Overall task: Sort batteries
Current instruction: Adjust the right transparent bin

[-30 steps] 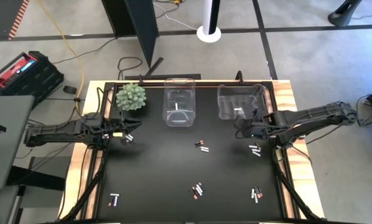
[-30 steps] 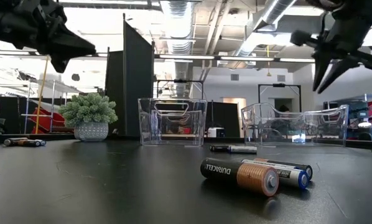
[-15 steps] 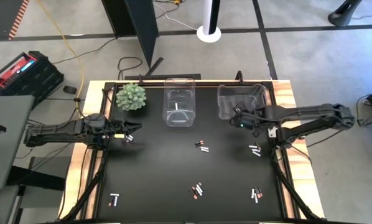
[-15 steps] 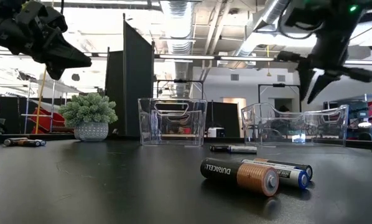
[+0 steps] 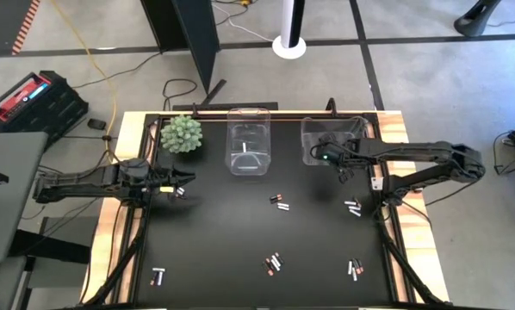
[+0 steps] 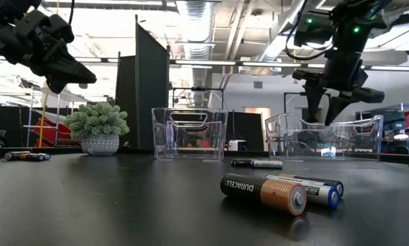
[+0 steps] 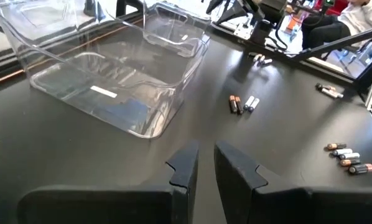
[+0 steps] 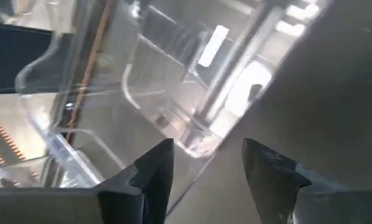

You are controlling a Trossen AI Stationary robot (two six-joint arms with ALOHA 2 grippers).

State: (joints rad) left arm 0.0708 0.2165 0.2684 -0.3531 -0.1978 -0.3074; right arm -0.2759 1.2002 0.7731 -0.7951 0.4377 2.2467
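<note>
Looking down, you see the right gripper (image 5: 325, 158) over the right bin (image 5: 354, 129) and batteries (image 5: 278, 202) scattered across the table (image 5: 214, 250). Low down, its fingers are spread, empty. Your left gripper (image 7: 204, 163) is nearly closed, empty, facing the left bin (image 7: 111, 74).

Two dark, slender jointed arms

Left arm (image 5: 85, 182) and right arm (image 5: 421, 159) are matte black with exposed cables; green indicator lights glow near the right wrist; each ends in two black, angular, tapered fingers (image 7: 185, 171).
</note>
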